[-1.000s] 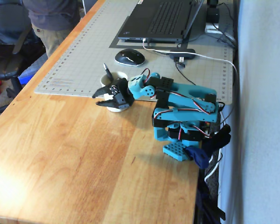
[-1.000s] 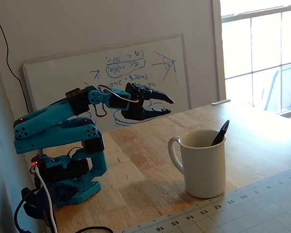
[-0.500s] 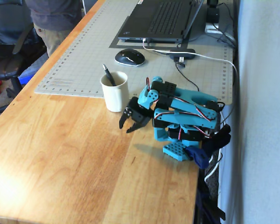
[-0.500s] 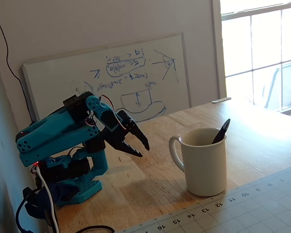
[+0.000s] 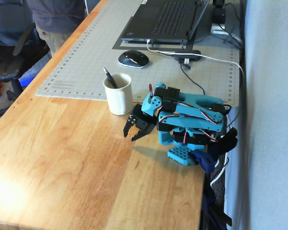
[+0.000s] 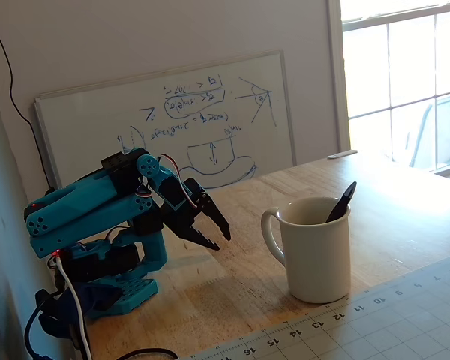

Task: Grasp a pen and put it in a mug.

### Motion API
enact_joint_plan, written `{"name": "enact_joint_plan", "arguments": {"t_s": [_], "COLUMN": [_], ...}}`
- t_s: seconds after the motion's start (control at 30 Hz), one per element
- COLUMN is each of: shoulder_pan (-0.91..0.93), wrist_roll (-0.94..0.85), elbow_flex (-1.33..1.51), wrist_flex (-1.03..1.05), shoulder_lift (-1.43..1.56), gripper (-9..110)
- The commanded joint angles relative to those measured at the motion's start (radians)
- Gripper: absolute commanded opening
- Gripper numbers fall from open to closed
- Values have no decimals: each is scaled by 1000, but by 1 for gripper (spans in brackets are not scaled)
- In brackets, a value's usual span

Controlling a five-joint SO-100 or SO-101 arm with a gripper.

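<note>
The cream-white mug (image 5: 118, 94) (image 6: 313, 251) stands upright at the cutting mat's near edge. A dark pen (image 5: 109, 78) (image 6: 340, 204) leans inside it, its top sticking out above the rim. My gripper (image 5: 131, 133) (image 6: 220, 235) hangs folded down near the arm's blue base, just right of the mug in a fixed view. It is open with nothing between its black fingers, and it does not touch the mug.
A grey cutting mat (image 5: 86, 52) holds a computer mouse (image 5: 133, 58) and a laptop (image 5: 163, 19). A black cable (image 5: 192, 79) runs near the arm's base (image 5: 182, 154). A whiteboard (image 6: 172, 112) leans on the wall. A person (image 5: 55, 19) stands at the table's far left corner.
My arm has drawn back from above the mug and folded down toward its base. The gripper stays open. Pen and mug have not moved.
</note>
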Motion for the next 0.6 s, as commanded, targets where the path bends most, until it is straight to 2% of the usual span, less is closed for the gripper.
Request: {"name": "enact_joint_plan", "arguments": {"t_s": [0.0,0.57], "shoulder_pan": [0,-8], "wrist_roll": [6,6], "elbow_flex": [-14,-14], "wrist_flex": [-6,-6], "shoulder_lift": [20,21], "gripper": [8,8]}}
